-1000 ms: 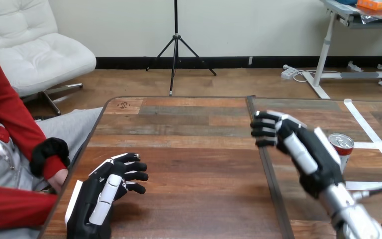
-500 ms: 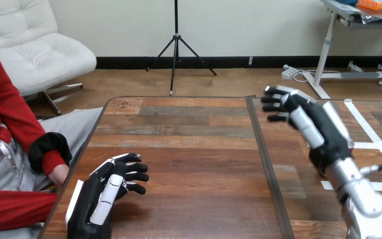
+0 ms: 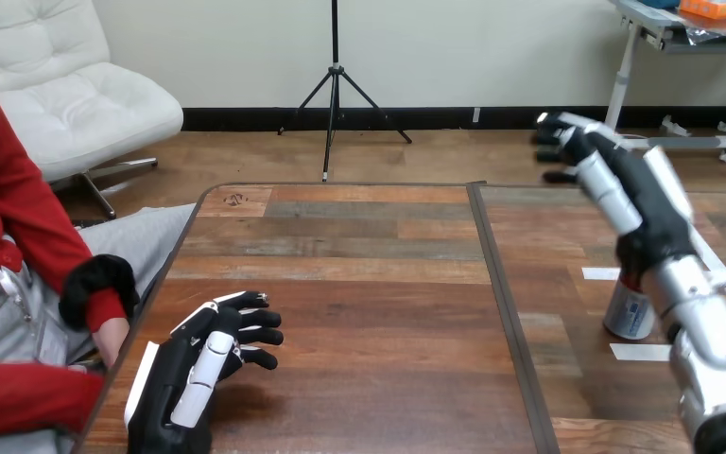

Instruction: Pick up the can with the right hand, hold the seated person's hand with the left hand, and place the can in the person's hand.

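Right hand (image 3: 635, 203), fingers relaxed and empty, above the can (image 3: 628, 312) upright on the worktop (image 3: 378, 284); left hand (image 3: 194, 369), relaxed, empty, well left of the can; person's hand (image 3: 109, 340) farther left; pickup, hold, handover all pending.

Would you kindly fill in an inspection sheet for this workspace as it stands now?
Surface: wooden table, dark seam down its middle.
Job's things: can upright at the right, partly behind the right forearm; the person's hand by the table's left edge, apart from the left hand.
Clutter: white tape strips near the can.
Hands: right hand raised above the can, open, holding nothing; left hand held above the table, fingers relaxed.
Cables: a black cable by the right forearm.
Surroundings: a person seated at the left.
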